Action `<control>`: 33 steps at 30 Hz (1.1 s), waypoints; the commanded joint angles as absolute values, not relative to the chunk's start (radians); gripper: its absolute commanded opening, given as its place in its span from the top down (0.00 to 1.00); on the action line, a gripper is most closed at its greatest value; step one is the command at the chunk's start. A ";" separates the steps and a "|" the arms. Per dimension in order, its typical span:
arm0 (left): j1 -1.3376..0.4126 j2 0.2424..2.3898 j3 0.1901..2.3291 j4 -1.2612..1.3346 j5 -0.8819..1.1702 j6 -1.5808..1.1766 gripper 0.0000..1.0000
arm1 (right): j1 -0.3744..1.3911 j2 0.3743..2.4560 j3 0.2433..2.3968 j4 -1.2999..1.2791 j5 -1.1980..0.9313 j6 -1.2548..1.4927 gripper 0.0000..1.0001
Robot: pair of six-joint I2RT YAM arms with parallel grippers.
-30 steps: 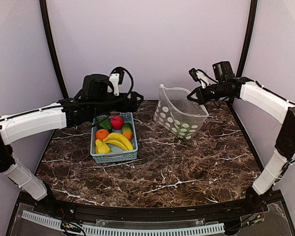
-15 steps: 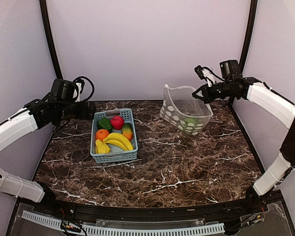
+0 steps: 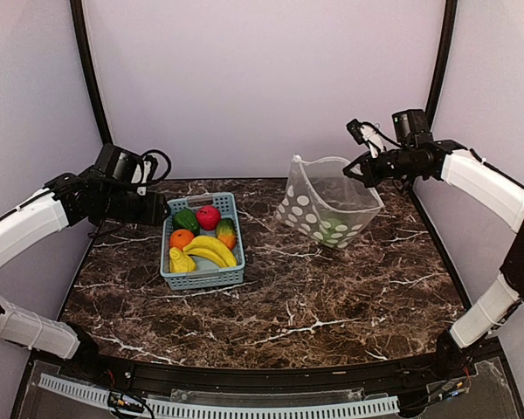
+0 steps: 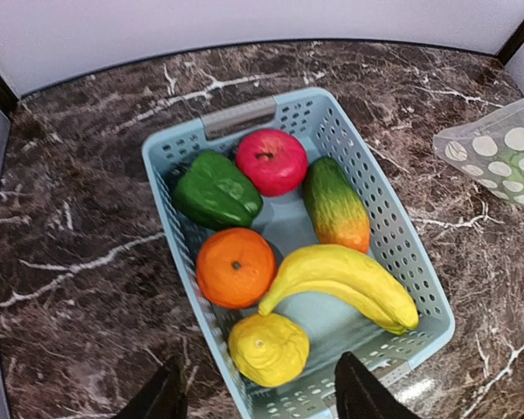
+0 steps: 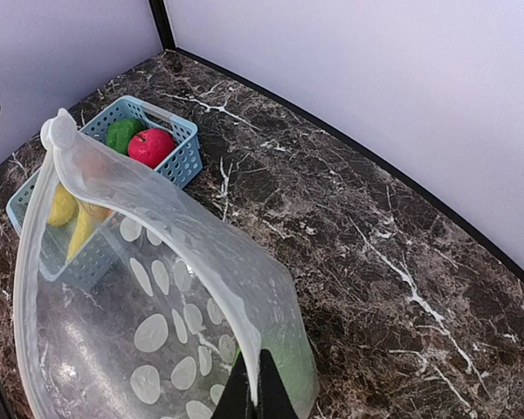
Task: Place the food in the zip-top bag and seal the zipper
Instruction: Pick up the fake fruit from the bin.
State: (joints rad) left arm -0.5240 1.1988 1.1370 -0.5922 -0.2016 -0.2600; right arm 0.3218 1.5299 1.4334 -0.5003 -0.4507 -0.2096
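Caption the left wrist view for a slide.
Light-blue basket holding green pepper, red apple, orange, banana bunch; polka-dot bag at right edge.

Ahead of your left claw point(image 4: 260, 400), basket point(image 4: 400, 253) walls ring the tightly packed food point(image 4: 236, 266). You have open room above it.

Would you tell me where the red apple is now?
In the overhead view the red apple sits at the far end of the blue basket on the left side of the table, between the green pepper and the green-orange fruit.
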 commanded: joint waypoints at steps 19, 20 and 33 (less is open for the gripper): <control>-0.525 1.454 1.091 -0.715 -0.031 -0.572 0.58 | 0.322 1.521 1.388 -0.442 -0.480 -0.219 1.00; -0.525 1.462 1.093 -0.712 -0.037 -0.578 0.56 | 0.323 1.522 1.388 -0.442 -0.481 -0.218 1.00; -0.526 1.519 1.105 -0.673 -0.088 -0.588 0.53 | 0.324 1.515 1.373 -0.439 -0.489 -0.218 1.00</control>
